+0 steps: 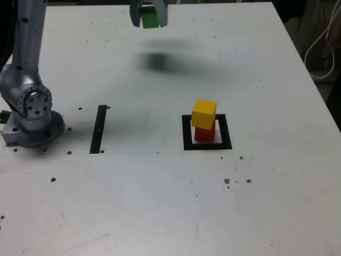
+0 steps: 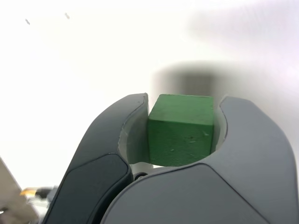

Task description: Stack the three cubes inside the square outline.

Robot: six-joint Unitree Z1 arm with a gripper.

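A yellow cube [image 1: 204,113] sits on a red cube [image 1: 204,133] inside the black square outline [image 1: 187,133] at the exterior view's right of centre. High above the far part of the table, my gripper [image 1: 148,18] is shut on the green cube [image 1: 150,19]. The cube's shadow falls on the table below it. In the wrist view the green cube [image 2: 181,129] is pinched between the two dark fingers [image 2: 117,135] of my gripper [image 2: 182,112], lifted off the white surface.
A narrow black strip [image 1: 98,129] lies flat on the white table [image 1: 160,202] at the exterior view's left of centre. The arm's grey base [image 1: 29,114] stands at the left edge. White cables hang beyond the table's right edge [image 1: 322,48].
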